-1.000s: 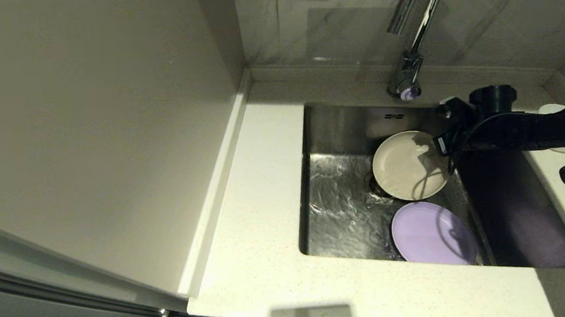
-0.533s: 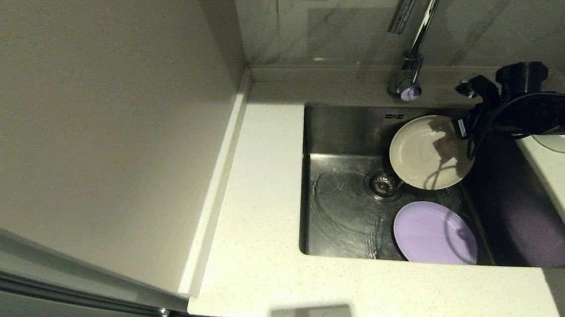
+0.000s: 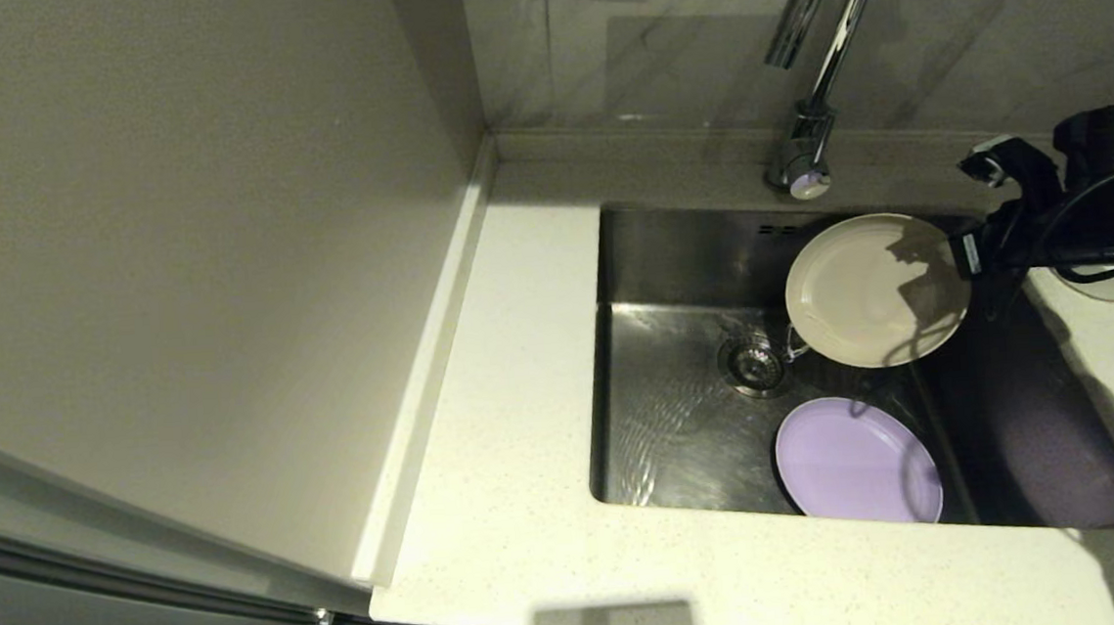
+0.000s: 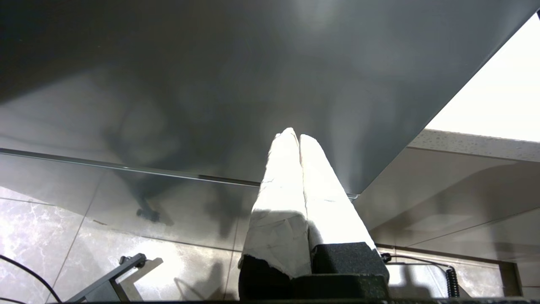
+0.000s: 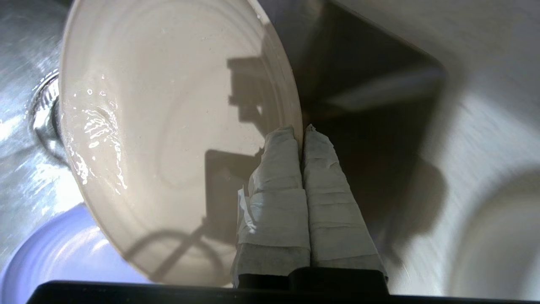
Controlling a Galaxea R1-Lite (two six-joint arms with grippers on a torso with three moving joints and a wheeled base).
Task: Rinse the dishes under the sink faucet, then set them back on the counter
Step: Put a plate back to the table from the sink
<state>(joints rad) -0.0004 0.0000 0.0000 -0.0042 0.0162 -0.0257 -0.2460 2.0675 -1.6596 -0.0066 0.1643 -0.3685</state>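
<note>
Head view, operator A: Report the position of the cream plate (image 3: 869,286).

Operator B: It is held above the sink (image 3: 682,421), over the right half of the basin, face up and tilted; its lower left edge sits near the drain strainer (image 3: 755,365); wet streaks show on its face in the right wrist view.

A: State of the right gripper (image 3: 967,254)?

B: Clamped on the plate's right rim; the right wrist view shows 2 white-wrapped fingers (image 5: 274,185) pressed together with the rim between them; the arm reaches in from the right side of the counter (image 3: 522,511).

A: Other dishes?

B: 1 lavender plate (image 3: 857,463) lies flat on the sink floor at the front, just below the cream plate and apart from it; 1 small white bowl (image 3: 1109,282) stands on the counter right of the sink, mostly hidden behind the arm.

A: Faucet (image 3: 811,89)?

B: At the back edge, behind the sink; spout pointing left of the held plate.

A: Left gripper (image 4: 298,139)?

B: Outside the head view; fingers together, holding nothing, facing a grey cabinet panel (image 4: 211,84).
</note>
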